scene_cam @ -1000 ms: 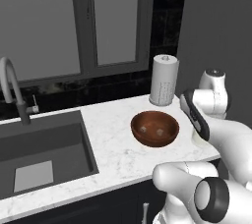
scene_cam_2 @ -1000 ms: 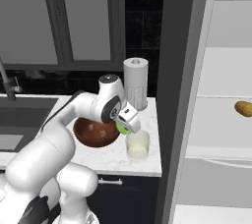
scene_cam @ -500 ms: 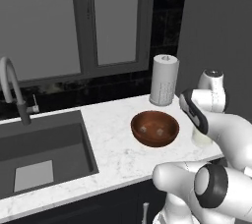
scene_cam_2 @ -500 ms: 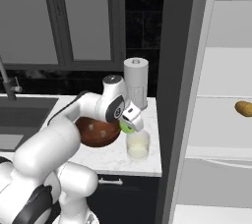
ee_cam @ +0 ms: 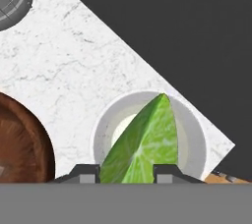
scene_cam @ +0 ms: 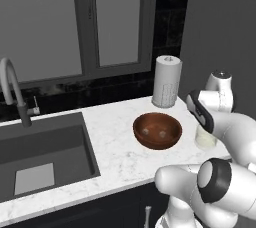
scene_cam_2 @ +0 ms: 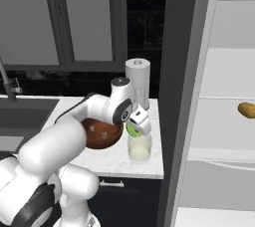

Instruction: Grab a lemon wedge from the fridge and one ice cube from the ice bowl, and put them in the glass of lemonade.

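The lemon wedge (ee_cam: 142,144) is pinched between the jaws of the gripper (scene_cam_2: 136,126), right above the glass of lemonade (scene_cam_2: 139,147). It should be let go only when held over the middle.

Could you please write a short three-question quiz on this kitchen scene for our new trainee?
1. True or false: the gripper is shut on the lemon wedge.
2. What lies directly below the wedge in the hand view? A) the sink B) the glass of lemonade C) the ice bowl
3. Fill in: the tall white paper-towel roll stands on the counter behind the ____.

Key
1. True: the wedge sits between the two fingertips.
2. B: the wedge hangs over the glass's round mouth.
3. Ice bowl.
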Tool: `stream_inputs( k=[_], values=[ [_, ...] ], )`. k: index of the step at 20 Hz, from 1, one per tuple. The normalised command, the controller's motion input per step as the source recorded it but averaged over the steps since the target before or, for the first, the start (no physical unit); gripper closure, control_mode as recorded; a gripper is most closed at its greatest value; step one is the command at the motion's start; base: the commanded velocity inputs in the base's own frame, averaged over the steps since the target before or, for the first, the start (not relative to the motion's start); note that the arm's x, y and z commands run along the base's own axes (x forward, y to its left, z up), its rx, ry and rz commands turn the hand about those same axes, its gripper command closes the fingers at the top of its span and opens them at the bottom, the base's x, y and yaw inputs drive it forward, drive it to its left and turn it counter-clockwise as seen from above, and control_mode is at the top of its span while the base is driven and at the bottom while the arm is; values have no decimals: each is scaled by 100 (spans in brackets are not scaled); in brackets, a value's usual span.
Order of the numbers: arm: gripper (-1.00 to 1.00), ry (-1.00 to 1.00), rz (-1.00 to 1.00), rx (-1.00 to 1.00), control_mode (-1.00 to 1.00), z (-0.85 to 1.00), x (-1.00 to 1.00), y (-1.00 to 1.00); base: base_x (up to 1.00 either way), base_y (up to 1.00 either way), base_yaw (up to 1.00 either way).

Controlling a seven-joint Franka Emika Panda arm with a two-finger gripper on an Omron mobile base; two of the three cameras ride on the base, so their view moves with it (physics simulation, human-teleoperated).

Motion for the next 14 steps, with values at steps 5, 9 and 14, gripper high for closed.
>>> stream_inputs(
  k=[5, 9, 14],
  values=[
    [100, -1, -3, 0, -100, -8, 0, -22, 0, 0, 0],
    [100, 0, 0, 0, -100, -22, 0, -2, 0, 0, 0],
    [100, -2, 0, 0, -100, -33, -2, 0, 0, 0, 0]
  ],
)
